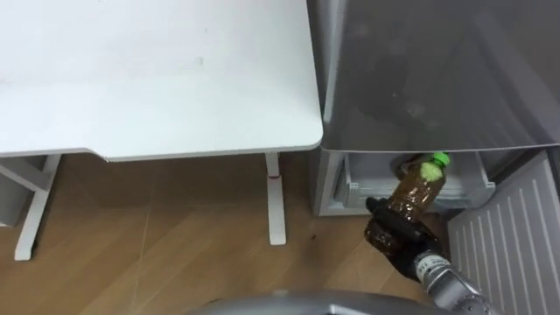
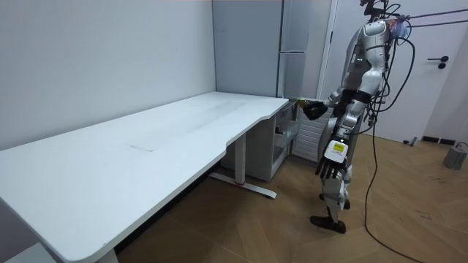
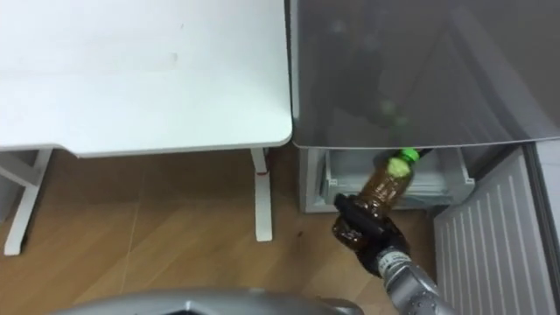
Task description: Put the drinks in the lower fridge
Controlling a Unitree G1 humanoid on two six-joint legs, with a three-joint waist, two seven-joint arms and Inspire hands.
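The right hand (image 1: 395, 234) comes in from the lower right in the eye views, just in front of the fridge (image 1: 437, 70), and its dark fingers are wrapped round the lower part of a drink bottle (image 1: 414, 191). The bottle holds a brown drink and is tilted, its base in the hand and its green cap (image 1: 437, 161) pointing up and towards the fridge. The cap sits at the edge of the fridge's open lower compartment (image 1: 363, 182), just below the grey front of the upper part, and the bottle's body lies over the opening. A pale drawer or shelf shows inside that compartment; whether the bottle touches it cannot be told. The fridge's lower door (image 1: 512, 241) stands open on the robot's right of the hand, its white ribbed inner face turned towards it. On the other side of the fridge, touching or nearly touching it, is a white table (image 1: 157, 79), with one white leg (image 1: 275, 197) on the wooden floor (image 1: 175, 232) near the fridge's lower corner. In the room view the robot stands upright facing the fridge, and its left hand (image 2: 329, 166) hangs at its side with fingers relaxed, away from the fridge.
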